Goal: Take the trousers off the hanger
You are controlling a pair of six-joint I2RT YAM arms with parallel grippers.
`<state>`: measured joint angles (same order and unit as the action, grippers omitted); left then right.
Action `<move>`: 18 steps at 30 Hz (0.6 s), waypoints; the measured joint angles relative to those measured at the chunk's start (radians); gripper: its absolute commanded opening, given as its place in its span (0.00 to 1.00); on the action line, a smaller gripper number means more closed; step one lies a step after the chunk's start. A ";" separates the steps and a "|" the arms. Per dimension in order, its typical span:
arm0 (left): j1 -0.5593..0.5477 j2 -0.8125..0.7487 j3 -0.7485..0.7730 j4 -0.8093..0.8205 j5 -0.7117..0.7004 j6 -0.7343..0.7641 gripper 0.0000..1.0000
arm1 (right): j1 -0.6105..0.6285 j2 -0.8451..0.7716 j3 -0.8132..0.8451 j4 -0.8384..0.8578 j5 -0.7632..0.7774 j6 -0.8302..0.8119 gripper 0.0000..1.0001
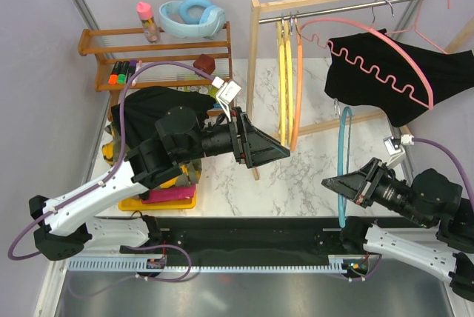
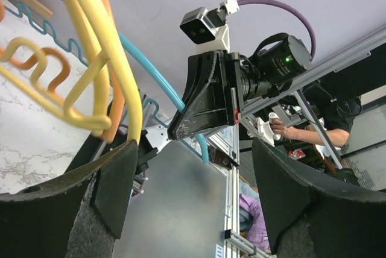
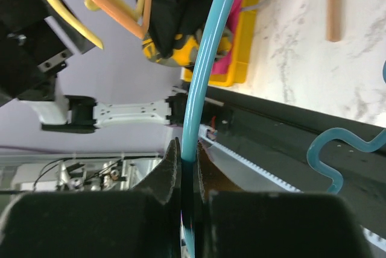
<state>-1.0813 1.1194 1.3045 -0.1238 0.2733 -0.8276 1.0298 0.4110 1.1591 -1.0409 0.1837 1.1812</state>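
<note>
The left arm reaches high across the marble bench, forearm near level. The left jaws are spread wide with nothing between them. Their tips stop just short of the yellow hangers and the orange hanger, which hang edge-on from the metal rail close to the wooden post. In the left wrist view a glossy yellow loop sits just beside one padded finger, apart from it. Past the tips the way is open toward the right arm.

The right arm lies folded at the near right corner, its wrist pointing left. The right jaws are clenched on the thin blue hanger. In the right wrist view its smooth tube runs straight out from between the two fingers. Bare bench lies to the right of it.

Black trousers are draped over the pink hanger, a thin plastic frame with a wavy lower bar hooked on the rail. They are beyond the right jaws and to their right, well apart from both pairs. The cloth is matt and soft and sags past the bar.

Behind the left jaws, by that arm's elbow, a pile of black, magenta and camouflage cloth lies in a yellow tray at the bench's left edge.
</note>
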 measured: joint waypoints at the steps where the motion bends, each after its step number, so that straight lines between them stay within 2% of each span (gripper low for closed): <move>1: 0.000 0.000 0.000 0.000 0.000 -0.001 0.82 | 0.016 -0.002 0.000 0.016 0.007 0.014 0.00; 5: 0.000 0.000 0.000 0.011 0.002 -0.010 0.82 | 0.041 0.036 0.020 0.066 0.023 0.043 0.00; 11: 0.000 0.000 0.000 0.029 0.015 -0.018 0.81 | 0.101 0.202 0.172 0.123 0.137 0.066 0.00; 13: 0.000 -0.003 -0.002 0.030 0.017 -0.020 0.81 | 0.158 0.248 0.228 0.144 0.208 0.073 0.00; 18: 0.000 -0.031 -0.020 0.030 0.017 -0.021 0.81 | 0.460 0.294 0.304 0.195 0.490 0.098 0.00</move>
<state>-1.0813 1.0889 1.2842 -0.0937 0.2901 -0.8482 1.4902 0.7052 1.4635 -0.8455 0.6735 1.2797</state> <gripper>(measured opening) 0.818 0.058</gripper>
